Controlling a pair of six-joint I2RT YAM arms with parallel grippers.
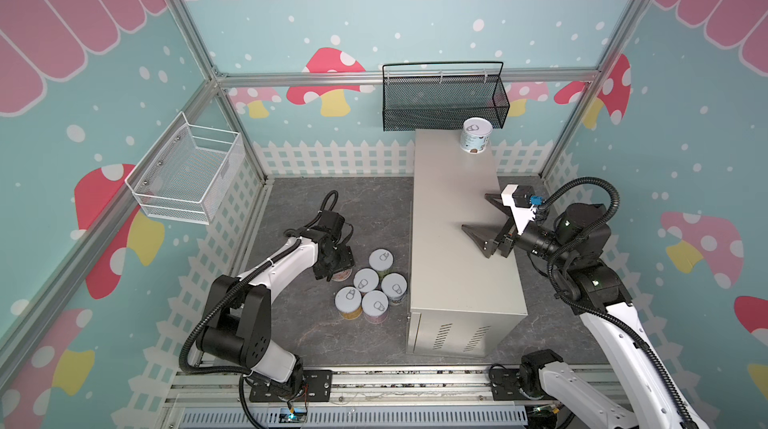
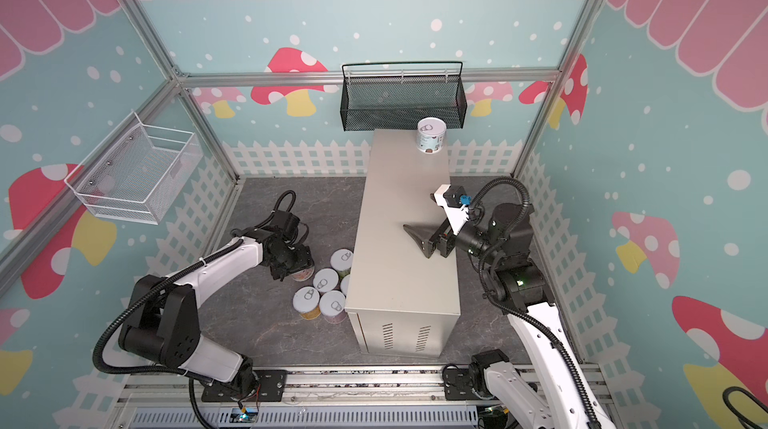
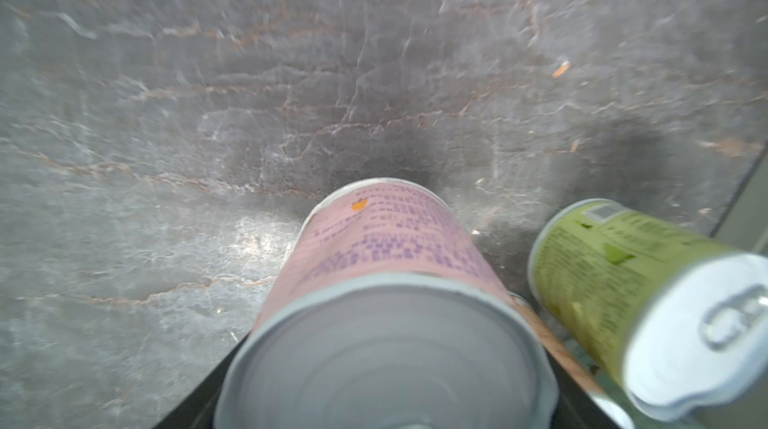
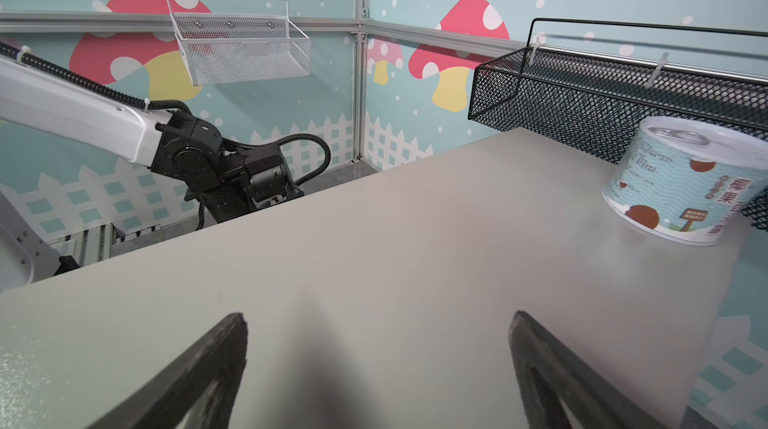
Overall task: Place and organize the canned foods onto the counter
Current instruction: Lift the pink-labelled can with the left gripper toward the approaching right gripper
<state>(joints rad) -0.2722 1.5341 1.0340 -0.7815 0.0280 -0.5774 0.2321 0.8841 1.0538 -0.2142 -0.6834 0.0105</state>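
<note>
A pickup is in hand: the left gripper (image 1: 337,267) pinches the pink can (image 3: 386,248) on the grey tabletop (image 3: 166,115), beside five other cans (image 1: 372,287). Next comes a clean lift onto the counter (image 4: 374,240), whose far right corner carries the white-blue can (image 4: 681,190). The right gripper (image 4: 379,316) hangs spread and empty above the counter.

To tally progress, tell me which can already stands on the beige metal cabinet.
The white-and-blue labelled can, alone at the far end of the beige cabinet, by the black mesh basket. The other cans cluster below, beside it.
</note>
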